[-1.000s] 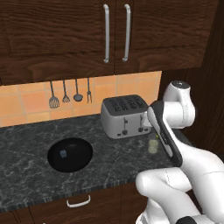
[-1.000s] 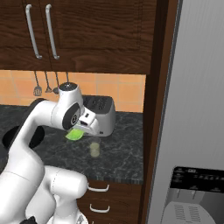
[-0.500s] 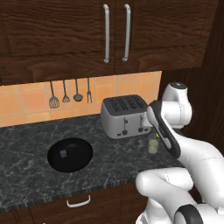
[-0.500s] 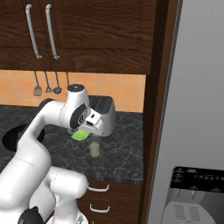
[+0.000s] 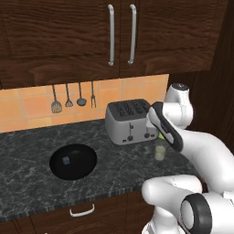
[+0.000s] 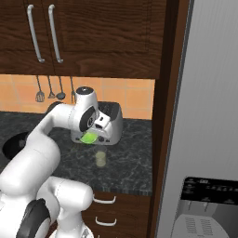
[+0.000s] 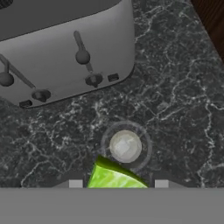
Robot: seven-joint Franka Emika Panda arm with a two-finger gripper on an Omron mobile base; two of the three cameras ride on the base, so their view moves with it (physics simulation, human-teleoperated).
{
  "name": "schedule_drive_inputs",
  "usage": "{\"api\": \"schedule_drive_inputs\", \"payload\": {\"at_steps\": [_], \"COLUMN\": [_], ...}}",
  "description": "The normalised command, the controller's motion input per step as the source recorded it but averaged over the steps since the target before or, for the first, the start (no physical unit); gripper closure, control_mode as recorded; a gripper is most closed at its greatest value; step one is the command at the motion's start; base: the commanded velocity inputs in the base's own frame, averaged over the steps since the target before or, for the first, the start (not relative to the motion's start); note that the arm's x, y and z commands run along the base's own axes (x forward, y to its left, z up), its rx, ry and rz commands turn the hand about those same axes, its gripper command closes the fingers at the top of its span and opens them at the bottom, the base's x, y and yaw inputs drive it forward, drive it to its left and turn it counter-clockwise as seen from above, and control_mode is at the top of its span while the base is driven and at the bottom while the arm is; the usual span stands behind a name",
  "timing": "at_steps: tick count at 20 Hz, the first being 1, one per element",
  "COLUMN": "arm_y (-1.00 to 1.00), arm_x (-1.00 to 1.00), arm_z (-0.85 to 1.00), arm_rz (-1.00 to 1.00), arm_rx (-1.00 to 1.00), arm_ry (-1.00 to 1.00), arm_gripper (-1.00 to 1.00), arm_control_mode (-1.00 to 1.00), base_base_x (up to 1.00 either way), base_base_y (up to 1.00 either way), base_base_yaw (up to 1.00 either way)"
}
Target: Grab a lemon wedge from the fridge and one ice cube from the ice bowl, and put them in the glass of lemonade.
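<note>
My gripper [image 6: 90, 135] is shut on the lemon wedge [image 6: 86, 138], a small yellow-green piece held above the counter in front of the toaster. In the hand view the lemon wedge [image 7: 114, 177] sits between the fingertips [image 7: 75, 183], just short of the glass of lemonade [image 7: 126, 146] seen from above. The glass of lemonade [image 6: 100, 158] stands on the counter below and a little right of the wedge, and it is also in the left base view [image 5: 160, 150]. The black ice bowl [image 5: 73, 161] holds one ice cube [image 5: 66, 160]. The fridge [image 6: 214, 107] stands at the right, doors shut.
A silver toaster [image 5: 130, 121] stands just behind the glass. Utensils [image 5: 73, 98] hang on the tiled wall, under dark upper cabinets [image 5: 121, 32]. A dark wood panel [image 6: 162, 116] separates the counter from the fridge. The fridge's dispenser recess [image 6: 209, 209] is low at the right.
The gripper has carried the lemon wedge slightly right and up, closer to above the glass. Glass, bowl and toaster have not moved.
</note>
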Motion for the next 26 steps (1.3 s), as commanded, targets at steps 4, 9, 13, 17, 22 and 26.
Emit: {"api": "schedule_drive_inputs", "payload": {"at_steps": [4,9,13,17,22,26], "arm_y": [-0.03,-0.03,-0.14,-0.28,0.00,0.00], "arm_x": [0.13,0.25,0.11,-0.06,0.02,0.00], "arm_z": [-0.34,-0.35,-0.13,0.00,-0.20,-0.26], "arm_rz": [0.00,0.00,0.00,0.00,0.00,0.00], "arm_rx": [0.00,0.00,0.00,0.00,0.00,0.00], "arm_ry": [0.00,0.00,0.00,-0.02,-0.01,-0.07], "arm_gripper": [1.00,1.00,1.00,1.00,1.00,1.00], "arm_control_mode": [-1.00,-1.00,-1.00,-1.00,-1.00,-1.00], "base_base_x": [0.00,0.00,0.00,0.00,0.00,0.00], "base_base_y": [0.00,0.00,0.00,0.00,0.00,0.00], "base_base_yaw": [0.00,0.00,0.00,0.00,0.00,0.00]}}
